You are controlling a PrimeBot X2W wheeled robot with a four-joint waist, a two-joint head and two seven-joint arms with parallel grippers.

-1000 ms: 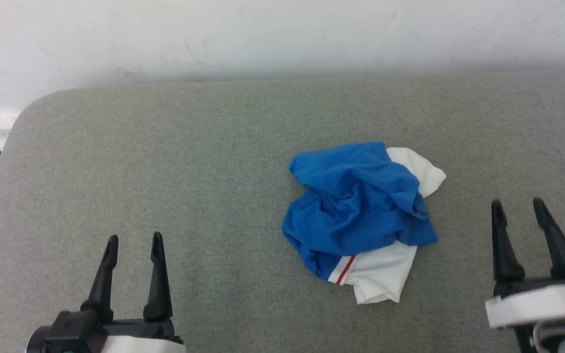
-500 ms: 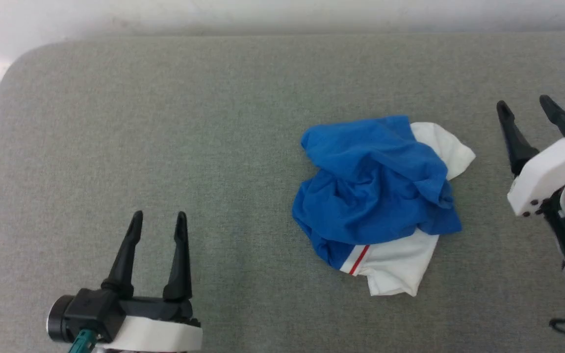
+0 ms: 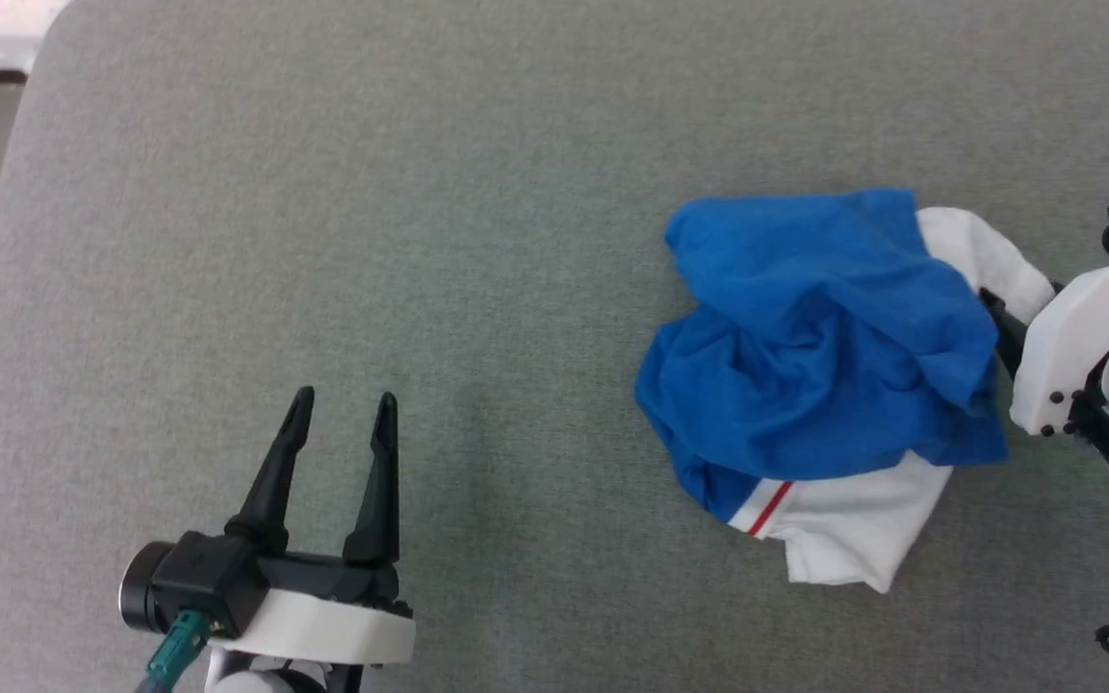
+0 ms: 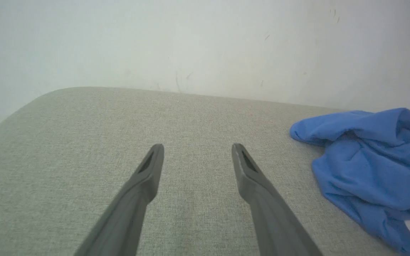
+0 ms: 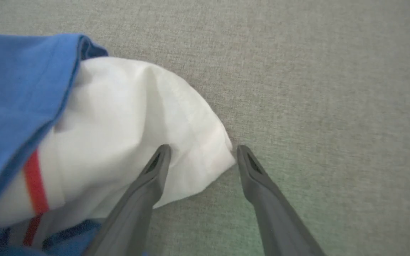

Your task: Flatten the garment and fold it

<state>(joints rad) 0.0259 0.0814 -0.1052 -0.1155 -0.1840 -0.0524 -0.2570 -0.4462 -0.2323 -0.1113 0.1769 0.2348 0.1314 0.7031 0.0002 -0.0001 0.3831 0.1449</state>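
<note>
Blue garment (image 3: 824,366) lies crumpled; right claw (image 5: 203,149) (spread wide) has reached its white sleeve (image 5: 119,117), left claw (image 3: 344,397) spread too.

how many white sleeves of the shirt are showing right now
2. One sleeve pokes out at the crumpled garment's far right corner, by the right gripper; the other sleeve lies at its near edge. Folds may hide more white cloth.
</note>
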